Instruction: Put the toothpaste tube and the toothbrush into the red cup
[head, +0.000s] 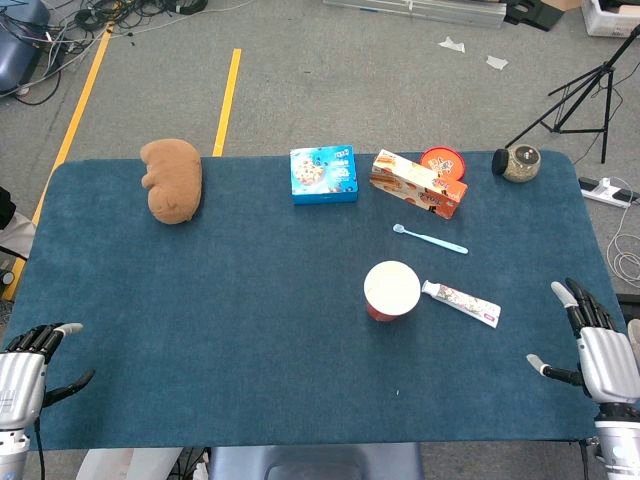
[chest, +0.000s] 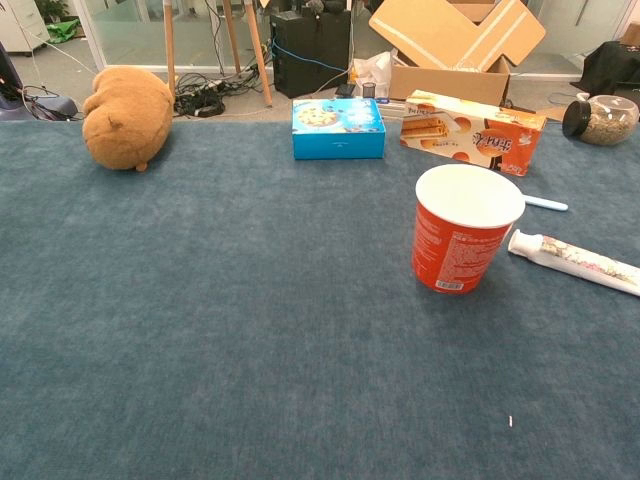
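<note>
From my station, my left hand (head: 25, 372) hovers at the near left corner of the desk (head: 250, 330), holding nothing, with its fingers apart and thumb stuck out to the side. Toward the far left of the blue cloth lies a brown plush animal (head: 172, 179), and further along the far edge sit a blue snack box (head: 323, 174), then an orange biscuit carton (head: 418, 184) with a red round lid (head: 443, 161) just behind it. The red cup (head: 391, 291) stands upright right of the desk's middle; it is a paper tub with a white rim and white inside, and white print runs down its red wall in the chest view, where it looks empty. Beyond it, between the cup and the carton, the toothbrush (head: 431, 240) lies flat, thin and light blue, with its head toward the left. The toothpaste tube (head: 460, 303) lies just beside the cup on its right, white with a flowery pattern, its cap end nearest the cup, though I cannot tell whether they touch. A glass jar (head: 520, 163) with a dark lid lies at the far right corner. My right hand (head: 590, 345) hovers at the near right edge, empty too, fingers spread, well apart from the tube.
</note>
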